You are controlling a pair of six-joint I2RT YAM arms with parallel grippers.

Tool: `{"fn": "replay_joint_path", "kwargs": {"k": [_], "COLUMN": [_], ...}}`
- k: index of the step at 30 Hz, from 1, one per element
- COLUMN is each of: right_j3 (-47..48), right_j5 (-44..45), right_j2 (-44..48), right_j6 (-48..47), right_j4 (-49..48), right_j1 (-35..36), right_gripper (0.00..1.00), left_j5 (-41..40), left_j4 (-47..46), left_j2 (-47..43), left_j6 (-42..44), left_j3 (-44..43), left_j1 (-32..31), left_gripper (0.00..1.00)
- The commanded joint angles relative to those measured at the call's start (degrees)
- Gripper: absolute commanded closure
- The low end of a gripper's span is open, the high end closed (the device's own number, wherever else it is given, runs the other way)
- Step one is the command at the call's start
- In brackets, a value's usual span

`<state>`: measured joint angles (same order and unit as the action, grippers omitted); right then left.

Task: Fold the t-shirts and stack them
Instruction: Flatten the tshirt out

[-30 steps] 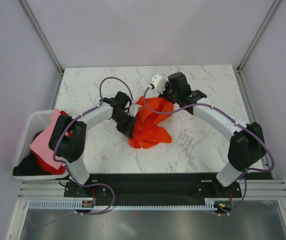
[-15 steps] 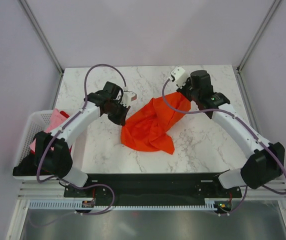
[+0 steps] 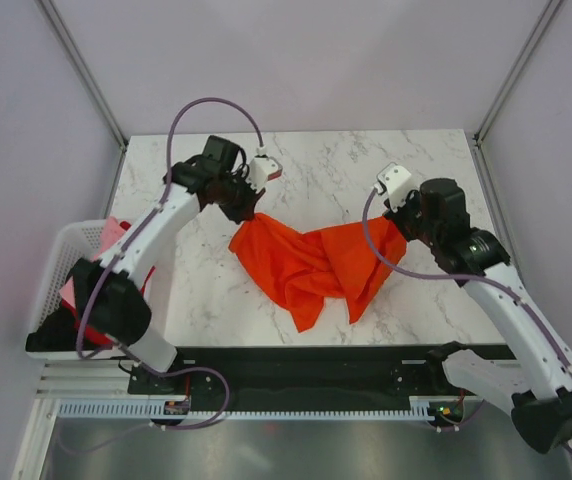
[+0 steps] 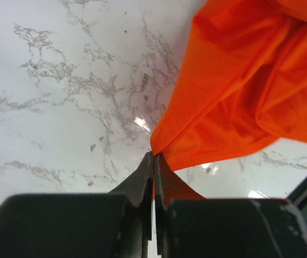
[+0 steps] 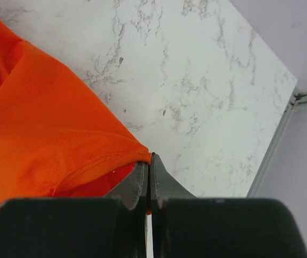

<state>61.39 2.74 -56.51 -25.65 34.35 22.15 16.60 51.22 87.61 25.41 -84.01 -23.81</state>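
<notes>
Orange t-shirt (image 3: 311, 268): soft, light, limp cloth, slung over the middle of the table (image 3: 366, 160) between left gripper (image 4: 153, 161) and right gripper (image 5: 150, 161), each clamped tight on one edge. Likely sags and bunches; best held at corners or hems.

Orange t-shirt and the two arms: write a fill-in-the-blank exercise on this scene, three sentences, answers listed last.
1. The left gripper is shut on a bright ____ cloth t-shirt.
2. Counting the right gripper, the grippers shut on it number ____.
3. The white plastic lattice basket stands at the ____ edge of the white marble-patterned table.
Missing words: orange; two; left.
</notes>
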Motion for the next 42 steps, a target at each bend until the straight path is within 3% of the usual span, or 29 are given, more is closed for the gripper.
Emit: {"fn": "replay_joint_path", "kwargs": {"k": [1, 4, 7, 8, 11, 14, 16, 18, 24, 31, 37, 42], "right_j3": [-1.0, 2.6, 6.7, 7.6, 9.3, 6.1, 3.0, 1.0, -2.7, -3.0, -10.8, -13.7], "right_j5": [0.1, -1.1, 0.0, 0.8, 5.6, 1.3, -9.1, -13.7, -12.2, -15.0, -12.6, -11.9], "right_j2": [-8.5, -16.9, -24.2, -25.5, -26.7, -21.8, -15.7, -12.2, -12.3, -17.3, -13.5, -12.0], "right_j6": [1.7, 0.5, 0.2, 0.2, -1.2, -7.3, -13.3, -16.0, -22.3, -25.6, -34.9, -35.4], "right_j4": [-6.4, -10.6, -11.3, -11.1, -9.8, -9.0, -6.9, -3.7, -2.5, 2.7, 2.3, 4.0], "right_j1": [-2.2, -6.4, -11.8, -13.1, -17.0, -17.4, -17.1, -14.0, -1.4, 5.0, 9.5, 13.2], "right_gripper": [1.0, 1.0, 1.0, 0.79, 0.34, 0.24, 0.24, 0.26, 0.31, 0.37, 0.44, 0.46], "left_j5": [-2.1, -5.8, -11.5, -13.7, -14.7, -12.7, -11.2, -8.3, -5.2, -6.0, -6.6, -7.6], "left_j4": [-1.7, -1.7, -0.9, -0.9, -1.1, -1.8, -3.0, -3.4, -3.4, -3.4, -3.6, -3.8], "left_j2": [12.7, 24.8, 30.8, 30.9, 27.0, 20.1, 15.2, 13.1, 11.2, 9.2, 7.4, 6.8], "left_j6": [5.4, 4.6, 2.9, 2.3, -1.8, -6.2, -7.5, -7.7, -10.3, -10.8, -10.8, -10.7], "left_j3": [-8.3, -20.6, -30.4, -31.4, -27.2, -18.1, -13.1, -7.5, -2.5, -1.2, 1.8, 2.4], "left_j1": [1.1, 3.4, 4.9, 5.1, 6.1, 6.9, 6.8, 6.7, 6.5, 6.5, 6.4, 6.6], "left_gripper": [0.98, 0.98, 0.82, 0.71, 0.6, 0.57, 0.57, 0.57, 0.59, 0.59, 0.59, 0.59]}}
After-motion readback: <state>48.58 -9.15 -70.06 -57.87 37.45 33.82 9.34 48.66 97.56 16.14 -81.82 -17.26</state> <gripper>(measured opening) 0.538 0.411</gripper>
